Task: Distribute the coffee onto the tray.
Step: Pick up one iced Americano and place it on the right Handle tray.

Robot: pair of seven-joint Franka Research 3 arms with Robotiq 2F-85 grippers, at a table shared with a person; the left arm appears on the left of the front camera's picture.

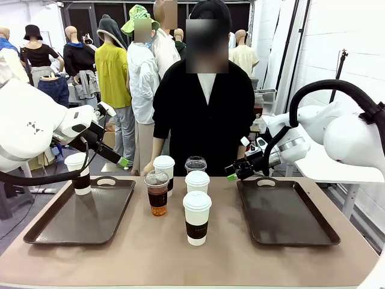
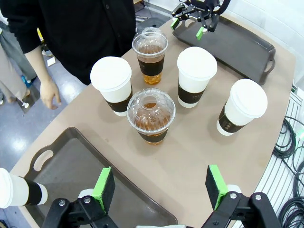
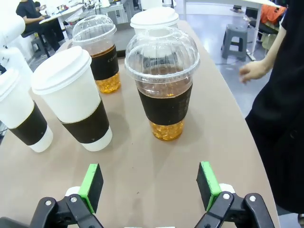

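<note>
Table: light brown top (image 1: 144,253) across the lower frame of the front view.
Front paper cup: white lid, dark brown sleeve (image 1: 197,218), lower centre, standing on the table. The pale print on the sleeve is too small to read.
Left tray: dark, with handle cut-outs (image 1: 102,217), lower left.
Right tray: the same kind (image 1: 289,214), lower right.
Near iced coffee: clear dome-lidded cup, dark band, brown drink (image 1: 157,194), just left of centre, on the table.
Middle paper cup: white lid, brown sleeve (image 1: 197,182), directly behind the front paper cup.
Back paper cup: (image 1: 163,173), just behind the near iced coffee.
Far iced coffee: (image 1: 195,164), behind the middle paper cup. The pale lettering on its band cannot be read.
Tray cup: white paper cup with sleeve (image 1: 77,174), upright on the left tray's far left corner.
Left gripper: (image 2: 160,186) jaws apart, nothing between the green pads, above the left tray's far right corner.
Right gripper: (image 3: 149,186) jaws spread wide, holding nothing, pointing at the cups from the right tray's far left corner.
Person: black top (image 1: 204,114), upper centre, standing at the far edge.
</note>
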